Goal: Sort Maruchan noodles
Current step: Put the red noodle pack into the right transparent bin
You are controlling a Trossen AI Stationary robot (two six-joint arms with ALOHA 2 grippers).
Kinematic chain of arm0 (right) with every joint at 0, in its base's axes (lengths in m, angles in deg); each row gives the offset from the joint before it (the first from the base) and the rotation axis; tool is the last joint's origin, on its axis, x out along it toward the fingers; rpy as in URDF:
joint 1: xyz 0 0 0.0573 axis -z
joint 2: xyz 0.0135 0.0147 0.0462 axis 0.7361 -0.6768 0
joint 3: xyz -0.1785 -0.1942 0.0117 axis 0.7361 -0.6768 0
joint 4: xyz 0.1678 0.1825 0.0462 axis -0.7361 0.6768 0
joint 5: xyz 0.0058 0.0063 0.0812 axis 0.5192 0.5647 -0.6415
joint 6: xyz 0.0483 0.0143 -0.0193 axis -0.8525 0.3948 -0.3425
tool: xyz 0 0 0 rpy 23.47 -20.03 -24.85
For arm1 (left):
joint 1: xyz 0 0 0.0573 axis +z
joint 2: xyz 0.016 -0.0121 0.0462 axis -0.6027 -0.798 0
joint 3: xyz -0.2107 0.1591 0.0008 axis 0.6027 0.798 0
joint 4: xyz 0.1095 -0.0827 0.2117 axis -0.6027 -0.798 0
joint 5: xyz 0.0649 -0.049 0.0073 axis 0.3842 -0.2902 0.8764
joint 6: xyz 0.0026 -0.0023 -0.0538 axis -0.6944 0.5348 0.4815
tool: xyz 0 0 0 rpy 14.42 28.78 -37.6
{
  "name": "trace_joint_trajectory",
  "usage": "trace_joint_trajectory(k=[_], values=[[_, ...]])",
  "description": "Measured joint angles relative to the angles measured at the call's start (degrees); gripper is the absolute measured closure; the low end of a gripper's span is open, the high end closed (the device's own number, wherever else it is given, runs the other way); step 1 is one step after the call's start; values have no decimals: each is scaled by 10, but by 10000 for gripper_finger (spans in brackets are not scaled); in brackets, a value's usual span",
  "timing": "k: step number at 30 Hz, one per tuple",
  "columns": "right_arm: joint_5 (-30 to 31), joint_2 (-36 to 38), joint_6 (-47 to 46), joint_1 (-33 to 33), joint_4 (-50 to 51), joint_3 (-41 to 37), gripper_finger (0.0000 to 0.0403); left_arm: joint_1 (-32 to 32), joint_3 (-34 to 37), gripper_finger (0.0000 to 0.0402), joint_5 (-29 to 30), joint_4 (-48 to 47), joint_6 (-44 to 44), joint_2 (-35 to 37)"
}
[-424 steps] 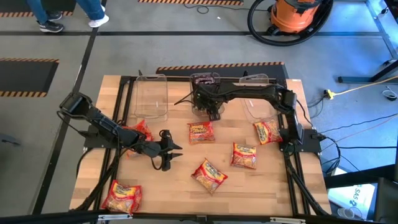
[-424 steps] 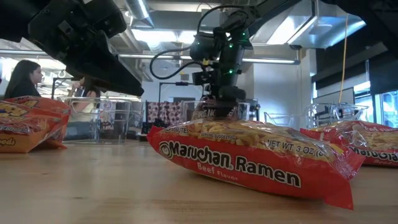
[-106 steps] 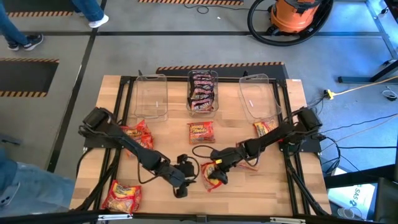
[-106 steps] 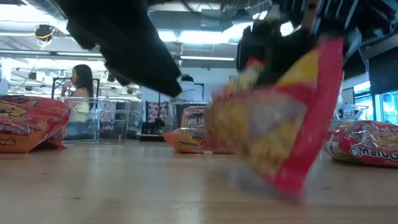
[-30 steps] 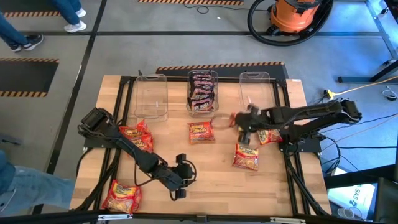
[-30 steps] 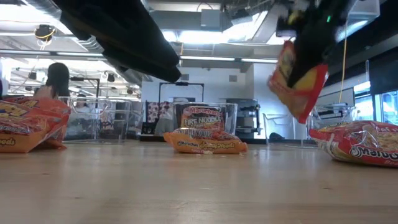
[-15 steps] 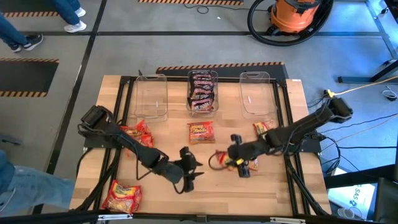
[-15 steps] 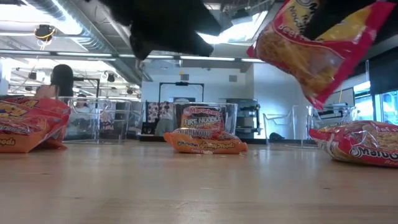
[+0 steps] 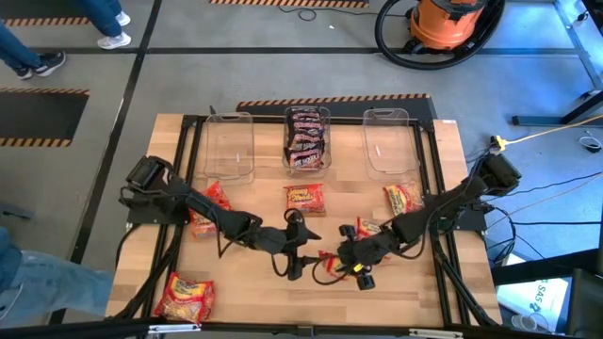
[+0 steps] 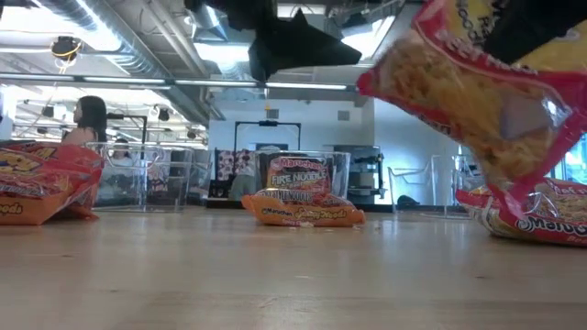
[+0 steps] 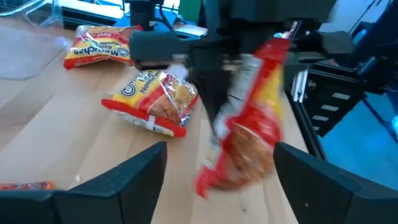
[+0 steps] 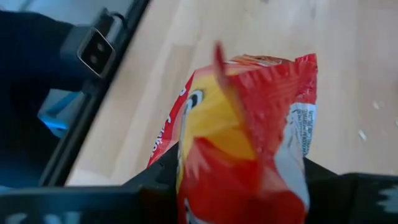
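Above the near middle of the table [image 9: 443, 141], the right end effector [image 9: 350, 266] grips a red-and-yellow noodle packet [image 10: 477, 110] clear of the wood. The left end effector [image 9: 294, 252] faces it just alongside, fingers [image 11: 118, 180] spread wide and empty. Other packets lie scattered on the table, and dark ones fill the middle clear bin [image 9: 307, 137] at the far edge, between two more bins.

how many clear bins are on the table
3, in a row along the table's far edge: the left bin looks empty, the middle bin holds dark Maruchan packets, the right bin looks empty.
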Motion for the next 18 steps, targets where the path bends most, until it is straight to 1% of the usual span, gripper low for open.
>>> trace_joint_trajectory(k=[5, 10, 13, 18], values=[[-14, -9, 23, 0, -36, 0, 272, 12, 1, 108, -64, 35, -9, -14], [-4, -9, 47, 1, -54, 0, 272, 22, 0, 107, -132, 52, 11, -39], [7, -9, 60, 5, -62, 0, 272, 23, 0, 107, -148, 69, 18, -49], [1, -9, 60, 17, -73, 0, 272, 23, 0, 109, -155, 68, 18, -52]])
